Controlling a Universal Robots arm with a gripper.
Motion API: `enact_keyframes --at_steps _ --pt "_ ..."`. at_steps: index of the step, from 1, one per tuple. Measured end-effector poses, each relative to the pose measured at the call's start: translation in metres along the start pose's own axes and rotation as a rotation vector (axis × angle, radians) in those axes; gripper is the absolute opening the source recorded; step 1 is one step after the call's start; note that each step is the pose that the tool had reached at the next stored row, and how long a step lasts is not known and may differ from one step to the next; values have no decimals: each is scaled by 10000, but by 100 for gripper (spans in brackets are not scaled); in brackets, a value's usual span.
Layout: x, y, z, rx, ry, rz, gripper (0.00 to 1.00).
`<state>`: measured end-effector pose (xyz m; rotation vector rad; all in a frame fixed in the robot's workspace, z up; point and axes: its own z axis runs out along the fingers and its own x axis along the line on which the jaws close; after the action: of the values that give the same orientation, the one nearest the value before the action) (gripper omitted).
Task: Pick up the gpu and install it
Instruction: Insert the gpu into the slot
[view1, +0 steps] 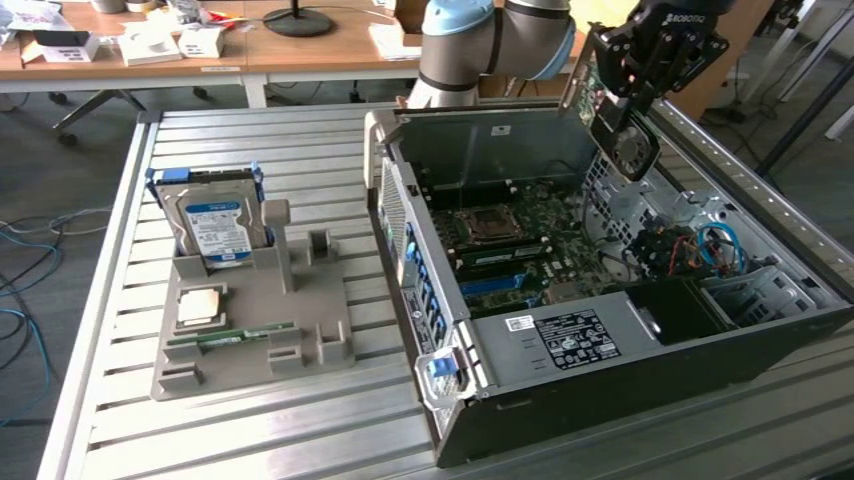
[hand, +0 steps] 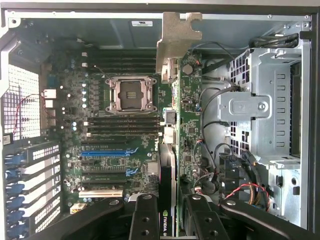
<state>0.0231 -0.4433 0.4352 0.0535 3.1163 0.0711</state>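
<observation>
GPU (hand: 170, 170) hangs clamped by one end between the two dark fingers (hand: 145, 220) of the end effector (hand: 172, 216), whose jaws are closed on the card. The grip leaves the card's long axis running away from the wrist camera, so it appears nearly edge-on with its pale metal bracket (hand: 177, 40) as the farthest part. That pose probably keeps the board below in sight.

Past the card lies the motherboard (hand: 125, 127), with its bare CPU socket (hand: 130, 95) and a blue expansion slot (hand: 107, 152) off to one side. The card is not seated in any slot. In the exterior view it hangs (view1: 625, 140) under the end effector (view1: 638, 88), above the open computer case (view1: 441, 300).

On the exterior view's left, a grey holder (view1: 254, 350) on the surface (view1: 320, 430) carries a hard drive (view1: 220, 225) and a RAM stick (view1: 247, 335), well apart from the case. A wooden desk (view1: 307, 50) stands beyond.

The card's connector edge is not visible, and the card covers a strip of the motherboard. The fingers are cut off at the frame edge, and I cannot tell how high the card hangs.
</observation>
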Motion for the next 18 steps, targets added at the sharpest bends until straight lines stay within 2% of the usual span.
enact_keyframes --at_steps 5,18 --pt "1 0 0 -10 20 -428 26" --pt "5 0 3 -42 119 -2553 26"
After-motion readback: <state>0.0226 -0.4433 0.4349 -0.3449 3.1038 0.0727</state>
